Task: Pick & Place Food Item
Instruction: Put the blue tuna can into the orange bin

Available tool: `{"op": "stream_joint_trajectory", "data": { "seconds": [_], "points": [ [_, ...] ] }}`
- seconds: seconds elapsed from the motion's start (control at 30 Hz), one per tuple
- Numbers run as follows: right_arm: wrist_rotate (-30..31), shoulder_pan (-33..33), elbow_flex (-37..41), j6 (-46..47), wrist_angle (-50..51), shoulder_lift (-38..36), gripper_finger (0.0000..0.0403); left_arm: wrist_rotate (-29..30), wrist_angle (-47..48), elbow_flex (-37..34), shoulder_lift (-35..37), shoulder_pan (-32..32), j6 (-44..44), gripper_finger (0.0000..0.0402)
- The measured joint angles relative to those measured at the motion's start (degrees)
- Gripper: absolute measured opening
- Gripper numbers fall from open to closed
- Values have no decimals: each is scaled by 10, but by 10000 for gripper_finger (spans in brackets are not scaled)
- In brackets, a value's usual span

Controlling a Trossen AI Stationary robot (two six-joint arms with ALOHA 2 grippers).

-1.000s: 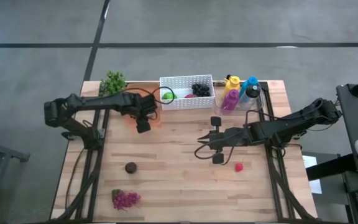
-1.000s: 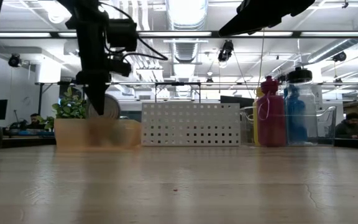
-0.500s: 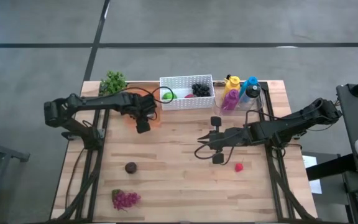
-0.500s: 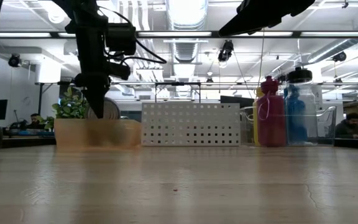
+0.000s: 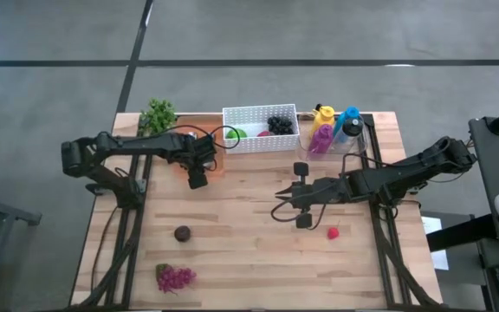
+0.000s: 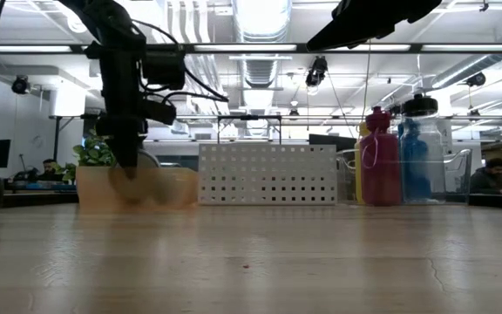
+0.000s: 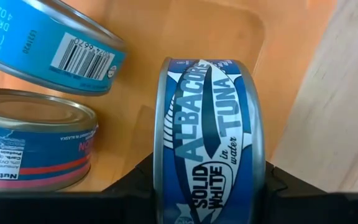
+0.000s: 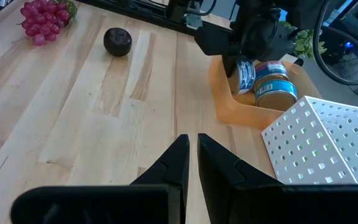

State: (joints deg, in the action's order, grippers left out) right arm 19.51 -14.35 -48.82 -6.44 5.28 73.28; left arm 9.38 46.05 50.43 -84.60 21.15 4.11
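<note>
- The left gripper (image 5: 197, 179) has moved down into the orange tray (image 8: 224, 98) in the last second, squeezing the tuna can (image 7: 209, 143) on its edge, so drop-off looks close.
- The can is round, shiny metal with a blue paper label.
- The right gripper (image 8: 191, 149) waits, pinched shut and empty, over the wooden table (image 5: 241, 243).

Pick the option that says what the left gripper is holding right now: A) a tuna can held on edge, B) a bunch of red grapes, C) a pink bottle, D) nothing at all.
A. In the left wrist view the left gripper has a finger on each flat face of the tuna can, held on edge over the orange tray beside two other cans.
</note>
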Motion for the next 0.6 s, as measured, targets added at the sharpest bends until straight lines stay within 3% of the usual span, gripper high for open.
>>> {"op": "stream_joint_trajectory", "data": {
  "seconds": [0.2,0.4,0.6],
  "points": [
    [0,0,0,0,0,0,28,-2,-3,-1,0,0,-1,131],
    [0,0,0,0,0,0,28,-2,-9,-1,0,0,-2,181],
    [0,0,0,0,0,0,28,0,-18,-1,0,0,0,201]
  ]
}}
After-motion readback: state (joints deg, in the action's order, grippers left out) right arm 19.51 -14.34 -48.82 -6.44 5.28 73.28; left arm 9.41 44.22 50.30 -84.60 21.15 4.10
